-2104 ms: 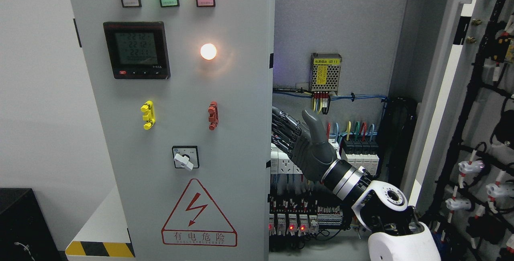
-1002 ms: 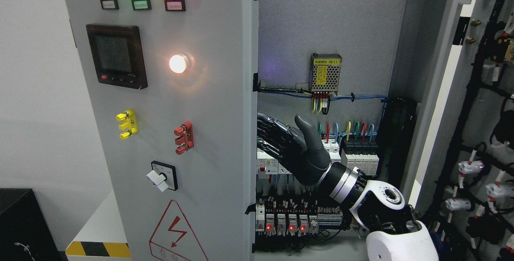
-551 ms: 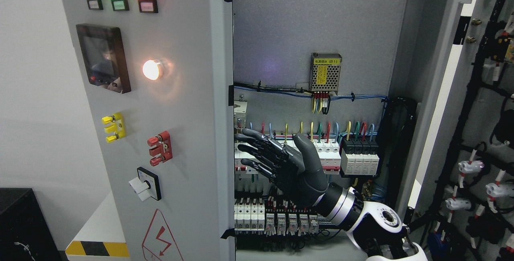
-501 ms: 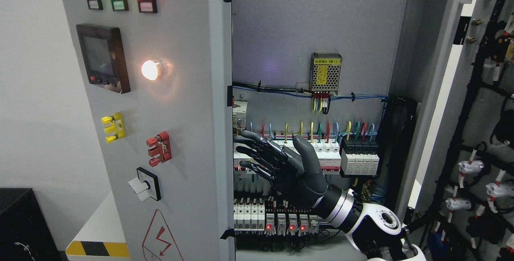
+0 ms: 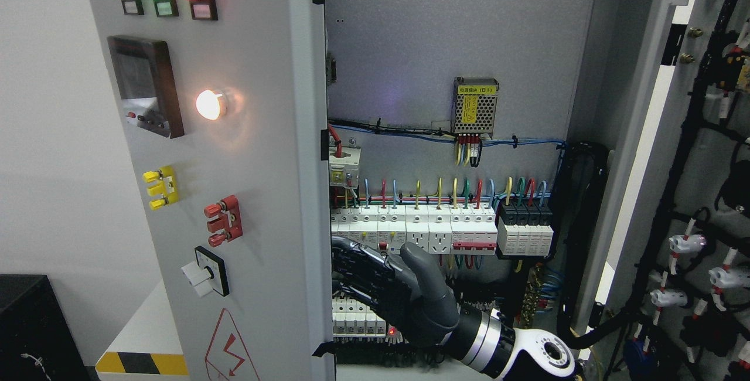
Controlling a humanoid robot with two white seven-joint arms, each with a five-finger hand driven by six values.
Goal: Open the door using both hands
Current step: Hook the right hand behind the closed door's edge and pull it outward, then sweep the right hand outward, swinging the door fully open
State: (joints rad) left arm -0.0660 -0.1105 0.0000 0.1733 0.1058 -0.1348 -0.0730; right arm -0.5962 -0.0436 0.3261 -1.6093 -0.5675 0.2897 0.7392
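The grey left cabinet door (image 5: 258,152), with its three lamps, meter and switches, stands swung out to the left at a steep angle. My right hand (image 5: 366,278) reaches in from the lower right. Its dark fingers (image 5: 351,261) are spread flat, with the tips at the door's inner edge, low down and in front of the breaker rows. It holds nothing, and I cannot tell whether it touches the door. The right door (image 5: 662,105) hangs wide open at the right, with its cabled inner face showing. No left arm shows.
Inside the cabinet are a row of white breakers (image 5: 422,228), a meshed power supply (image 5: 474,105) and coloured wires. Black cable looms (image 5: 697,205) line the right door. A black box (image 5: 35,328) and a striped ledge (image 5: 140,363) sit at the lower left.
The left door has swung further out to the left, baring more of the breakers. My right hand followed its edge leftward, then dropped lower, with the fingers still spread.
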